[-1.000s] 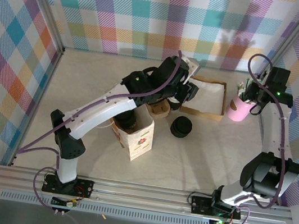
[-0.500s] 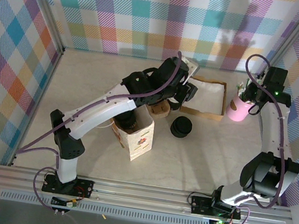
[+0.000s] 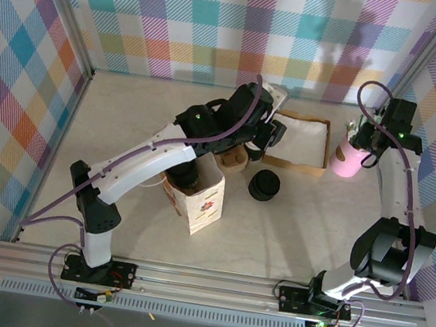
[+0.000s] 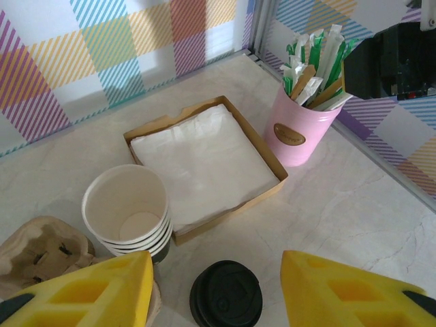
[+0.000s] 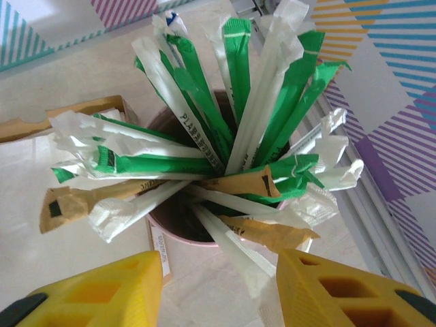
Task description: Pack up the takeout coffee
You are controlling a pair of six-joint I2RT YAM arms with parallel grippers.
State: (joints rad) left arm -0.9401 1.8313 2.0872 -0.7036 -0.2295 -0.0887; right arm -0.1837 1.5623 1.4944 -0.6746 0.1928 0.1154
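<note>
Left claw [image 4: 214, 276] released near black lid [image 4: 225, 302], right claw [image 5: 218, 276] released over pink cup [image 4: 315, 129], label [image 4: 289, 133] unreadable

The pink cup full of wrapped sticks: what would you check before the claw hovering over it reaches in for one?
1. The right claw is open and empty: ok.
2. It hangs above the pink cup: ok.
3. The cup stands upright: ok.
4. One of the wrapped sticks alone between its fingers: not ok, they fan out and cross.
5. The left claw is well away, near the black lid: ok.
</note>
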